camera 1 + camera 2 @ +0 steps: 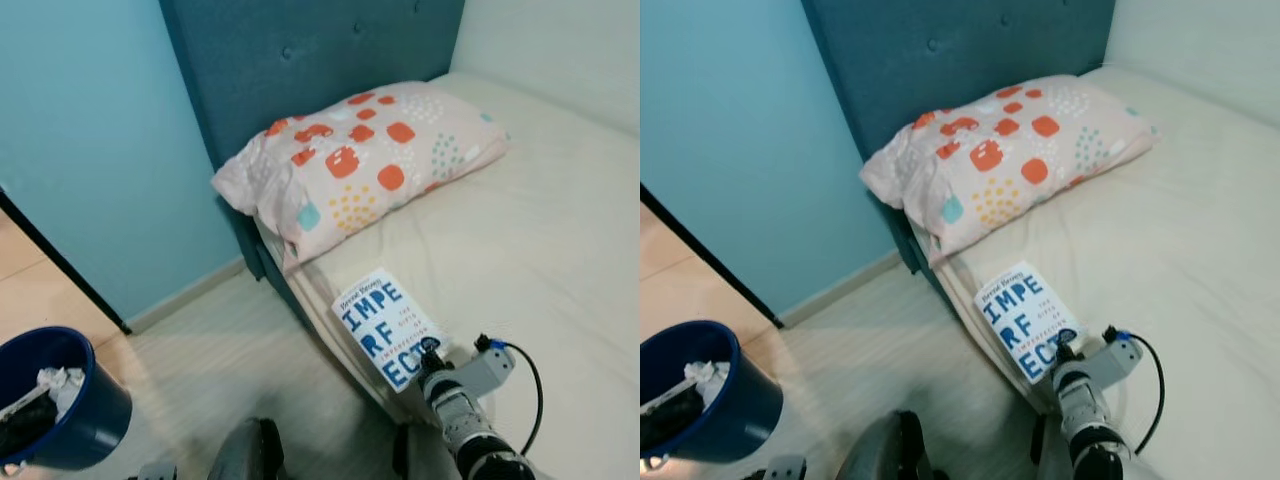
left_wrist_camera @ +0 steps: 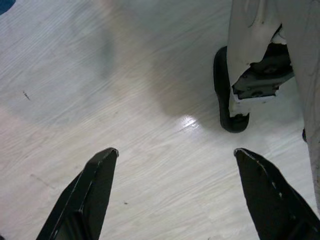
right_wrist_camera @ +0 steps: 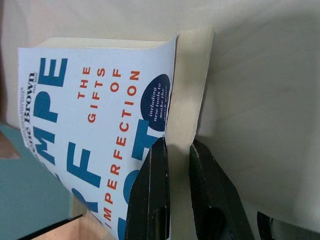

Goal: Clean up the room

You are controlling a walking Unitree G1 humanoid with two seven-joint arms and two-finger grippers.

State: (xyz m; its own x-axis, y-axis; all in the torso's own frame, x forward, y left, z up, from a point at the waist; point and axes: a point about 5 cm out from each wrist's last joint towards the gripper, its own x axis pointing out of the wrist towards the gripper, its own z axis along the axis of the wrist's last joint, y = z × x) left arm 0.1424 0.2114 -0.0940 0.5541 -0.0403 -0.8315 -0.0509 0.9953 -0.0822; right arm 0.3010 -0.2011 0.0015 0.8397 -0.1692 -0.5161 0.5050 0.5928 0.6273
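A white book [image 1: 384, 325] with big blue letters lies at the near edge of the bed [image 1: 560, 250], overhanging the side a little. My right gripper [image 3: 176, 150] is shut on the book's [image 3: 95, 115] near corner, pinching the cover edge between its two black fingers [image 3: 150, 195]. The right arm [image 1: 470, 415] reaches in from the bottom of the eye views. In the left wrist view my left gripper [image 2: 175, 155] is open, hanging low over the pale wooden floor [image 2: 125, 75] with nothing between its fingers.
A pillow [image 1: 365, 160] with orange and teal spots rests against the dark blue headboard [image 1: 300, 60]. A blue bin [image 1: 60, 400] holding crumpled paper stands on the floor at the left. A light blue wall [image 1: 90, 130] rises behind it. My own foot [image 2: 227, 85] is close to the left gripper.
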